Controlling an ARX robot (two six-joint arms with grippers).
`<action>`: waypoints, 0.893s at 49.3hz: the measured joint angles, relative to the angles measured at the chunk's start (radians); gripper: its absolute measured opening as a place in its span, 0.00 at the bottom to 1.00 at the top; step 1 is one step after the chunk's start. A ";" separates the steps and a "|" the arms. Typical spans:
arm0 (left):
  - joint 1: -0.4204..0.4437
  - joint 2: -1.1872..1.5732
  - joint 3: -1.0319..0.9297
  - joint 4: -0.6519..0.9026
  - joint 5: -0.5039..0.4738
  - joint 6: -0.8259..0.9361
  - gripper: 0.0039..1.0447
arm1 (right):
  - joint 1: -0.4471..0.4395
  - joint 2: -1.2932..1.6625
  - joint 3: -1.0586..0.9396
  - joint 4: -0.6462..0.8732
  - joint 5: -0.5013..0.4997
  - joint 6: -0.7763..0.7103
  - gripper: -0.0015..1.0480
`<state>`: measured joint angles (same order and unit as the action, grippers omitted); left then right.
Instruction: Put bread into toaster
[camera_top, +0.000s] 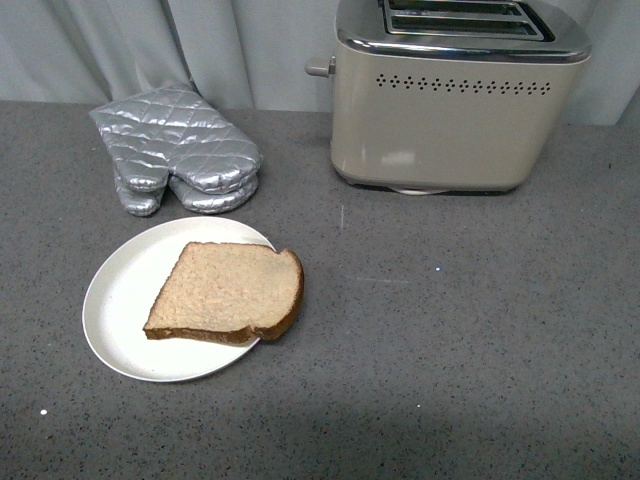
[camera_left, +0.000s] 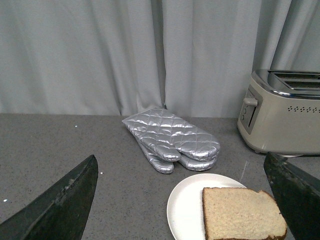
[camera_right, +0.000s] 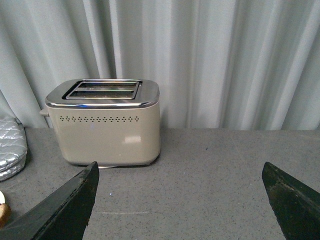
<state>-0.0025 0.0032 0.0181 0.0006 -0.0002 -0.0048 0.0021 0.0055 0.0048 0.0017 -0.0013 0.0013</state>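
Observation:
The bread (camera_top: 230, 292) is one flat light-brown slice with a darker crust, lying on a white plate (camera_top: 125, 300) at the front left. It also shows in the left wrist view (camera_left: 242, 214), partly behind one finger. The beige toaster (camera_top: 455, 115) with a chrome top and two empty slots stands at the back right, and shows in the right wrist view (camera_right: 107, 125). My left gripper (camera_left: 185, 200) is open and empty, back from the plate. My right gripper (camera_right: 180, 200) is open and empty, facing bare counter beside the toaster. Neither arm shows in the front view.
Two silver quilted oven mitts (camera_top: 175, 150) lie stacked behind the plate, left of the toaster. A grey curtain (camera_top: 200, 45) hangs along the back. The grey speckled counter (camera_top: 450, 330) runs in front of the toaster.

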 joint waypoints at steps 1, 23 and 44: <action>0.000 0.000 0.000 0.000 0.000 0.000 0.94 | 0.000 0.000 0.000 0.000 0.000 0.000 0.91; 0.000 0.000 0.000 0.000 0.000 0.000 0.94 | 0.000 0.000 0.000 0.000 0.000 0.000 0.91; 0.000 0.000 0.000 0.000 0.000 0.000 0.94 | 0.000 0.000 0.000 0.000 0.000 0.000 0.91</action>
<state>-0.0025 0.0032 0.0181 0.0006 -0.0002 -0.0048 0.0025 0.0055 0.0048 0.0017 -0.0013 0.0013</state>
